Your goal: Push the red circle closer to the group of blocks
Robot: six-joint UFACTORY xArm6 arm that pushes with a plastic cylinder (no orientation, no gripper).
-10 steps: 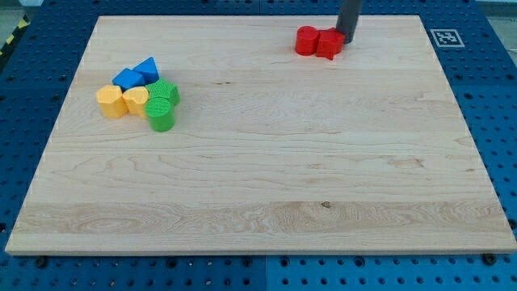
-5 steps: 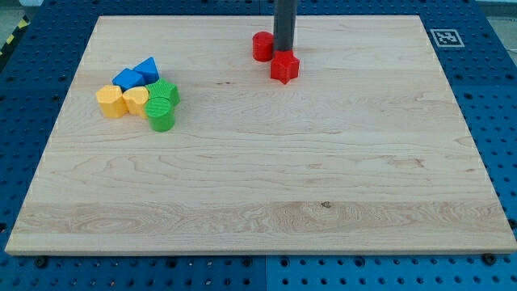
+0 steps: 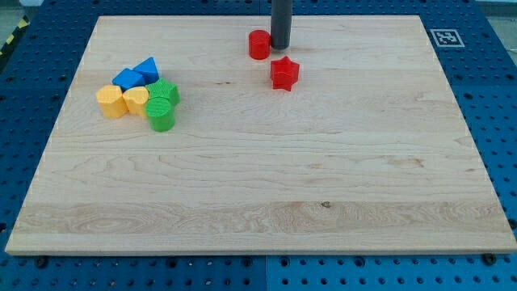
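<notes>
Leftward-shifted red circle (image 3: 258,44) touches my tip (image 3: 279,47).

Eight blocks are sitting on the board (image 3: 323,162): two red, a circle (image 3: 258,44) and a star (image 3: 284,73); two blue (image 3: 128,79) (image 3: 148,69); two yellow (image 3: 111,101) (image 3: 136,100); two green (image 3: 166,91) (image 3: 161,115). One tip (image 3: 279,46) is showing

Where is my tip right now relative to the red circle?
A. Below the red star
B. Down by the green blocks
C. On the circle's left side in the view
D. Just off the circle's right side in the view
D: my tip stands right next to the red circle on its view-right side, with the red star lying apart, lower in the view.
</notes>
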